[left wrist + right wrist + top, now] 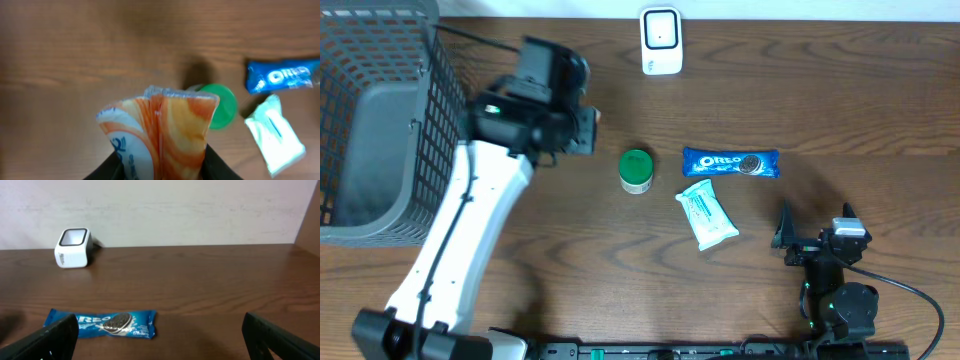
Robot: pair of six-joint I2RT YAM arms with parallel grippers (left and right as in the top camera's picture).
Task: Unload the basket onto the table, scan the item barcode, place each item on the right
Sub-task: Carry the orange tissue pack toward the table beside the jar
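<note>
The left gripper (pixel 161 167) is clamping an orange-and-white snack packet (pixel 165 130) by one end, with the packet's long axis running straight out from the fingers. It is hovering near the white scanner (pixel 661 41), to the scanner's left and nearer the robot, so it is likely needing a short carry across. The right gripper (pixel 816 222), gaping wide and holding nothing, is sitting well apart from the scanner, leaving the left arm nearer.
</note>
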